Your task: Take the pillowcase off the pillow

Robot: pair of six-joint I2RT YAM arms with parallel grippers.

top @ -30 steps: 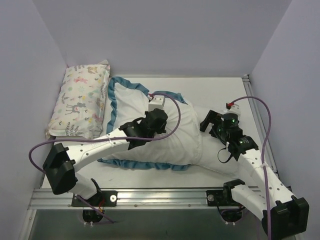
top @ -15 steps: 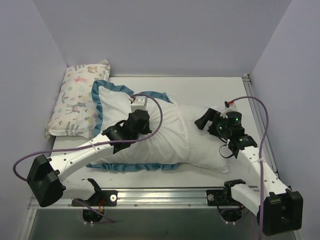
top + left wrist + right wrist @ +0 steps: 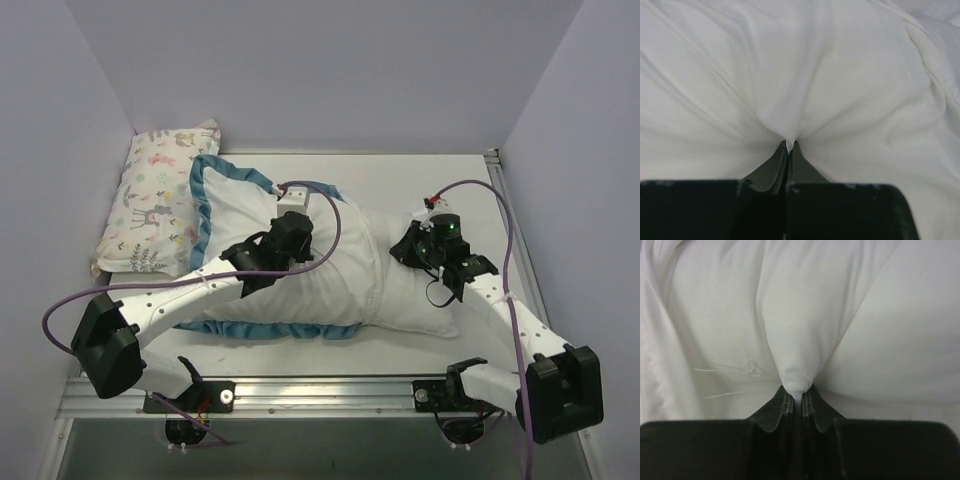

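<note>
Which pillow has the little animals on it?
The smaller pillow at the far left. The big pillow in the middle is plain white, partly inside a blue-trimmed pillowcase.

Printed pillow [image 3: 160,205] blocks the left wall; bare table [image 3: 420,175] lies open behind the pillowcase [image 3: 240,208]

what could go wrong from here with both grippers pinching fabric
The left gripper holds only a thin fold of pillowcase, so it may slip. It might have pinched the pillow underneath too, dragging both together. The right gripper grips a small tuft of pillow that could pull free.
</note>
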